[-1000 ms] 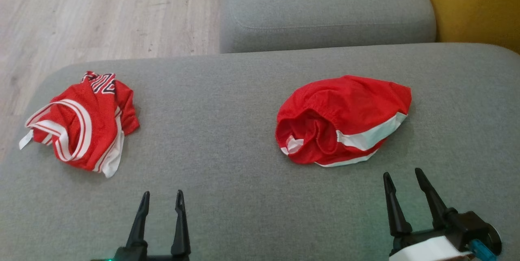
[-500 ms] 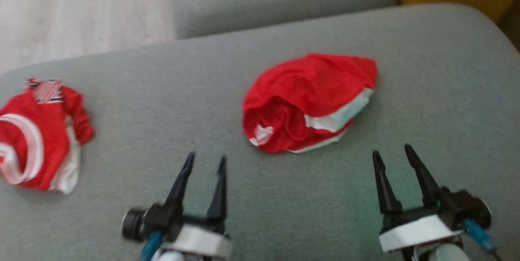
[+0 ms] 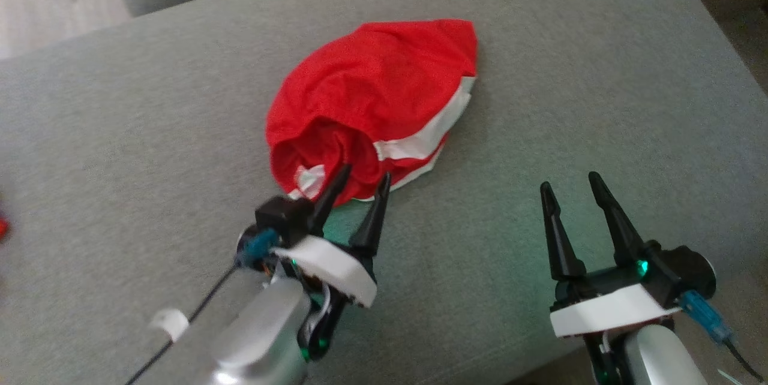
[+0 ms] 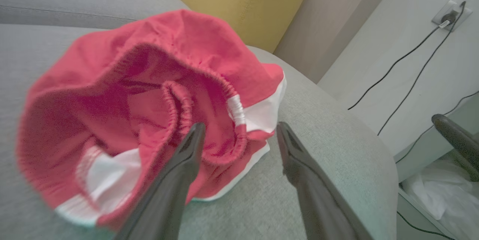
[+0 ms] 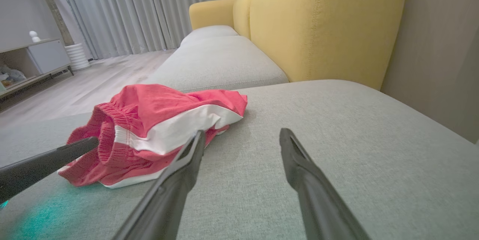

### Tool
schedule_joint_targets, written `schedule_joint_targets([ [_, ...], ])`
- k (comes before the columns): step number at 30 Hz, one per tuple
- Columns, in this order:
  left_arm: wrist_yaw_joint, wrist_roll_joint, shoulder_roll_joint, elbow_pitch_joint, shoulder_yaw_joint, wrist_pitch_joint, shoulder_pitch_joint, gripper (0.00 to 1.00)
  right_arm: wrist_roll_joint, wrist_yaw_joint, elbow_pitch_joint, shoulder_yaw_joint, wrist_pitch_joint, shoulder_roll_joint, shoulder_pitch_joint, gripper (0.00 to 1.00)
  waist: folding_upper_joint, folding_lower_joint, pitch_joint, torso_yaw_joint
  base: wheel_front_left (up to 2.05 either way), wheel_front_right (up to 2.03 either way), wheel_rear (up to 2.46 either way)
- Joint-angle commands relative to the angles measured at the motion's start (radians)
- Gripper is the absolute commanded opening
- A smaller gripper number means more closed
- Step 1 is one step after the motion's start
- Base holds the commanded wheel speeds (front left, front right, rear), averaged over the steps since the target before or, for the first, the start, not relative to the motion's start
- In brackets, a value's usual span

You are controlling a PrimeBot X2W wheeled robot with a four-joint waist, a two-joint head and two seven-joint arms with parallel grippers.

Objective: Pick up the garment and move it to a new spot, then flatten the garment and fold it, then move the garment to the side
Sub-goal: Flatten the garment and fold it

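Head view: left gripper (image 3: pixel 366 171) tips overlap garment (image 3: pixel 372 91) edge; contact unclear

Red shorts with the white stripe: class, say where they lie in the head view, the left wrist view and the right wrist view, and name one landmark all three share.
Head view: red shorts in the upper middle, on the grey cushion.
Left wrist view: red shorts across the left and centre, waistband facing the camera.
Right wrist view: red shorts left of centre.
Shared landmark: the white stripe down their side.
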Motion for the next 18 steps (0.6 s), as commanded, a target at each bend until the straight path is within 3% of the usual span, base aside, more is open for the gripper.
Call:
schedule_joint_targets([
  [1, -0.004, -0.046, -0.002, 0.004, 0.009, 0.009, -0.069, 1.00, 0.012, -0.001, -0.035, 0.029, -0.002, -0.005, -0.034, 1.00, 0.0000, -0.0002, 0.035, -0.047, 0.00, 0.00, 0.00],
  [9, -0.012, -0.181, -0.002, 0.094, -0.006, 0.034, -0.156, 1.00, 0.023, -0.001, -0.032, 0.028, -0.002, -0.005, -0.036, 1.00, 0.0000, -0.0002, 0.046, -0.092, 0.00, 0.00, 0.00],
  [10, -0.013, -0.187, -0.002, 0.106, -0.007, 0.032, -0.166, 0.82, 0.024, -0.001, -0.032, 0.026, -0.002, -0.005, -0.035, 1.00, 0.0000, -0.0002, 0.046, -0.096, 0.00, 0.00, 0.00],
  [11, -0.014, -0.194, -0.002, 0.116, -0.007, 0.028, -0.173, 0.28, 0.026, -0.001, -0.032, 0.024, -0.002, -0.005, -0.033, 1.00, 0.0000, -0.0002, 0.046, -0.098, 0.00, 0.00, 0.00],
  [12, -0.015, -0.203, -0.002, 0.125, -0.006, 0.025, -0.178, 0.00, 0.026, -0.001, -0.032, 0.023, -0.002, -0.005, -0.032, 1.00, 0.0000, -0.0002, 0.045, -0.099, 0.00, 0.00, 0.00],
  [18, -0.034, -0.235, -0.002, 0.128, -0.041, 0.007, -0.192, 0.00, 0.025, -0.001, -0.035, -0.002, -0.002, -0.005, -0.019, 1.00, 0.0000, -0.0002, 0.038, -0.025, 0.00, 0.00, 0.00],
])
